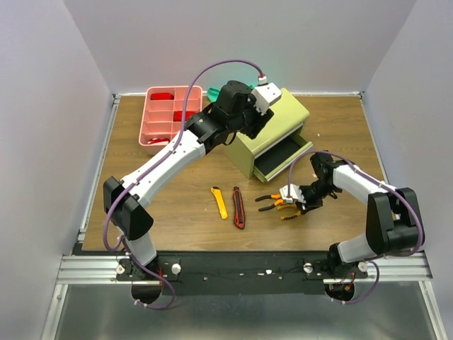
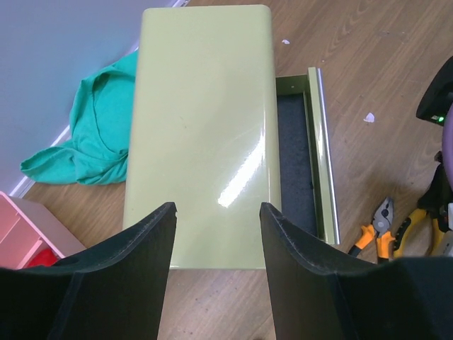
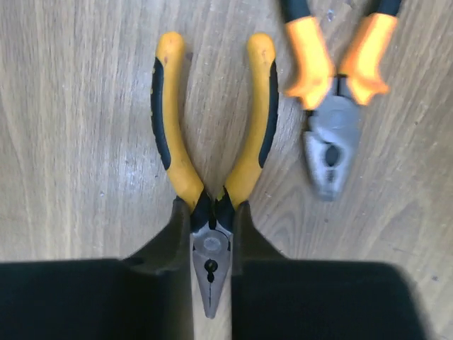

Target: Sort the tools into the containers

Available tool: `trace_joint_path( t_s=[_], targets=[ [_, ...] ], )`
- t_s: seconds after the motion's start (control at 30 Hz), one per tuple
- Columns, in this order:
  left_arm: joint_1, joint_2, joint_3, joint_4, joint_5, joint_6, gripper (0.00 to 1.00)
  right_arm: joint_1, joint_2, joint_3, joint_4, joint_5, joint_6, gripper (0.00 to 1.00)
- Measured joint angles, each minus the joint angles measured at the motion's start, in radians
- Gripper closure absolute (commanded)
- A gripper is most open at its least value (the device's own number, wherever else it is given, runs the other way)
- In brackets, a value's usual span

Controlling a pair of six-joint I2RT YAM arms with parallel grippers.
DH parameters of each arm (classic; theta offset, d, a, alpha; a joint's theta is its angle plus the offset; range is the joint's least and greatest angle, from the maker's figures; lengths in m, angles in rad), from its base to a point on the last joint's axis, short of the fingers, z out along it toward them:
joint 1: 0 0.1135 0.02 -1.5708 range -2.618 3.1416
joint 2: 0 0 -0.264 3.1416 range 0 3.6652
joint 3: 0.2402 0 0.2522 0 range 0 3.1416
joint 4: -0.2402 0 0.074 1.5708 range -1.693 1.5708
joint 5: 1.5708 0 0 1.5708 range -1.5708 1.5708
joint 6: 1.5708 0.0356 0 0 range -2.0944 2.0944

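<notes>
The olive-green chest (image 1: 272,127) stands at the back centre with its lower drawer (image 1: 284,160) pulled open. My left gripper (image 1: 249,119) hovers over the chest top (image 2: 202,106), open and empty (image 2: 218,212). My right gripper (image 1: 294,198) is shut on the head of the yellow-handled needle-nose pliers (image 3: 173,142), right at the table surface (image 3: 210,209). The orange-handled pliers (image 3: 333,106) lie just beside them. A yellow utility knife (image 1: 220,202) and a red-black utility knife (image 1: 238,207) lie on the table in front. The pink tray (image 1: 161,131) stands at the back left. No screwdrivers are in view.
A green cloth (image 2: 92,134) lies crumpled behind the chest against the back wall. The pink tray holds red items in some compartments. The drawer (image 2: 296,163) has a dark liner and looks empty. White walls enclose the table on three sides.
</notes>
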Motion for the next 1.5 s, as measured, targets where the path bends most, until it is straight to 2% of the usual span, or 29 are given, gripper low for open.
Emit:
trace_joint_path(
  t_s=[0.13, 0.27, 0.37, 0.47, 0.5, 0.6, 0.73, 0.93, 1.3, 1.4, 1.5],
  targets=[
    [0.013, 0.0, 0.0, 0.002, 0.0, -0.003, 0.39, -0.002, -0.093, -0.041, 0.016, 0.024, -0.024, 0.99],
    [0.035, 0.0, 0.0, 0.002, 0.0, -0.009, 0.39, 0.002, -0.275, -0.047, -0.091, 0.017, -0.022, 0.99],
    [0.047, 0.0, 0.0, 0.002, 0.0, -0.012, 0.39, 0.003, -0.314, 0.002, -0.152, 0.005, -0.002, 0.99],
    [0.058, 0.0, 0.0, 0.002, 0.0, -0.016, 0.39, 0.003, -0.316, 0.13, -0.187, -0.015, 0.027, 0.77],
    [0.059, 0.0, 0.001, 0.002, 0.0, -0.018, 0.39, 0.003, -0.313, 0.163, -0.185, -0.019, 0.03, 0.61],
    [0.06, 0.0, 0.003, 0.003, 0.002, -0.024, 0.39, 0.003, -0.284, 0.224, -0.183, -0.027, 0.037, 0.51],
    [0.06, 0.0, 0.003, 0.003, 0.002, -0.029, 0.38, 0.006, -0.233, 0.171, -0.178, -0.033, 0.003, 0.48],
    [0.065, -0.01, -0.014, 0.008, 0.0, -0.026, 0.38, 0.031, -0.212, -0.015, -0.167, -0.013, -0.108, 0.47],
    [0.071, -0.028, -0.034, 0.01, -0.002, -0.019, 0.38, 0.082, -0.124, -0.039, -0.099, -0.008, -0.129, 0.48],
    [0.071, -0.028, -0.034, 0.01, -0.002, -0.019, 0.38, 0.112, -0.093, -0.039, -0.072, -0.008, -0.113, 0.54],
    [0.071, -0.028, -0.034, 0.01, -0.002, -0.019, 0.38, 0.143, -0.055, -0.039, -0.042, 0.0, -0.083, 0.71]
  ],
)
